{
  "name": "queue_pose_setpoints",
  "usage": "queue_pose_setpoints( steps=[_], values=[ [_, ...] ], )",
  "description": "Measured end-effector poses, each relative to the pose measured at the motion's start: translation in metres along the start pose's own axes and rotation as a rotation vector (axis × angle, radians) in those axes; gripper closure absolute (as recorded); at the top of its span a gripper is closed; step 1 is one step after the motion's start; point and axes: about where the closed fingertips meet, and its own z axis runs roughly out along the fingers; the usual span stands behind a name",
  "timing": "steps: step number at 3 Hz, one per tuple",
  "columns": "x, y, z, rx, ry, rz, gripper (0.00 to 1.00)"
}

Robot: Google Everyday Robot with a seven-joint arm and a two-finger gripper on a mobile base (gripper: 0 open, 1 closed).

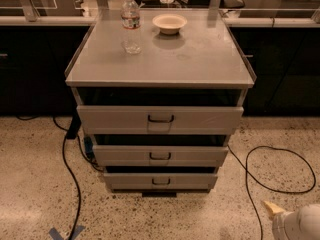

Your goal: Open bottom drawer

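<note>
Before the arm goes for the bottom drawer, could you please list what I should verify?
1. Bottom drawer in view: ok, lowest of three fronts.
2. Handle unobstructed: ok, nothing in front of it.
3. Gripper near handle: not ok, it is low at the right edge, apart from the cabinet.
4. Floor path: not ok, a cable loops between gripper and drawer.
5. Bottle upright on top: ok.

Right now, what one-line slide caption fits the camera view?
Pincer low at right, apart from the three-drawer cabinet; bottom drawer untouched; bottle and bowl on top.
</note>
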Motion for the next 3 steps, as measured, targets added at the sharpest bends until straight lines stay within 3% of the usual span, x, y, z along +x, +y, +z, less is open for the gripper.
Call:
queue_pose_setpoints(
  steps=[3],
  values=[
    [-0.012, 0.012, 0.075, -0.024, -0.014, 0.007, 0.0]
  ],
)
